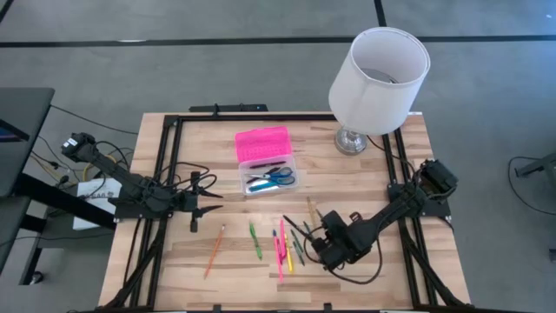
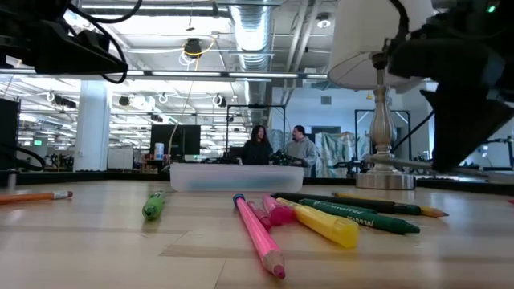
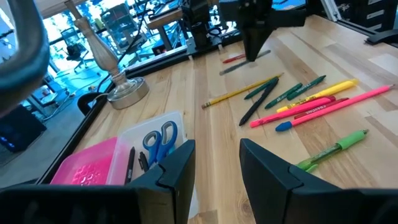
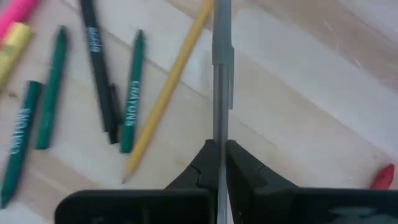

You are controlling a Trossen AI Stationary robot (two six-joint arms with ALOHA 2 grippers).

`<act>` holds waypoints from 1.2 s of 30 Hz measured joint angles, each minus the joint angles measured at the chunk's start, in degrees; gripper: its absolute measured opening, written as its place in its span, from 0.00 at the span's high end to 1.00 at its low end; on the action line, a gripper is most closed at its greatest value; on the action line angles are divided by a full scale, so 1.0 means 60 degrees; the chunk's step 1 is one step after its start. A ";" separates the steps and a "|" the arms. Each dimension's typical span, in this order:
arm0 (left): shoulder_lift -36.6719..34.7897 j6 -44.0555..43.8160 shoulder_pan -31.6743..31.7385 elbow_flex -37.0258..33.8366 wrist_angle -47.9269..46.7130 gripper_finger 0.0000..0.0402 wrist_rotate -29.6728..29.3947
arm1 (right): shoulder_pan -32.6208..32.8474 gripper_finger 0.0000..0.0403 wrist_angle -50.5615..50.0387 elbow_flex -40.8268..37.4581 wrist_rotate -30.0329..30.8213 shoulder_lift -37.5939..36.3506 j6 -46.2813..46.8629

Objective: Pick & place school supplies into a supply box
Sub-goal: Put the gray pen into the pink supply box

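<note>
Pinching a thin grey pen (image 4: 221,74), the right claw (image 4: 220,163) has a yellow pencil (image 4: 166,87) just beside it; the left claw (image 3: 216,163) is spread.

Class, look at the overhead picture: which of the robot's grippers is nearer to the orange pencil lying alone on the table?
The left gripper. It hovers just above the orange pencil, toward the box side. The right gripper is farther off, across the cluster of pens, shut on a grey pen.
</note>
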 joint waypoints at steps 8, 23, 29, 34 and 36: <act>0.0000 0.0081 -0.0001 0.0000 0.0007 0.70 -0.0116 | -0.0597 1.00 0.0080 0.0489 0.1295 -0.0010 -0.2497; -0.0004 0.0168 0.0002 0.0000 0.0006 0.70 -0.0118 | -0.3288 1.00 0.3632 0.0676 0.1839 -0.0024 -1.0134; -0.0004 0.0168 0.0001 0.0000 0.0004 0.70 -0.0117 | -0.4292 1.00 0.5000 0.0680 0.1806 -0.0038 -1.2132; -0.0004 0.0169 0.0003 0.0000 0.0001 0.70 -0.0115 | -0.5102 1.00 0.6163 0.0684 0.1616 -0.0039 -1.2896; -0.0004 0.0168 0.0001 0.0000 0.0000 0.70 -0.0115 | -0.5364 1.00 0.6436 0.0687 0.1223 -0.0039 -1.3259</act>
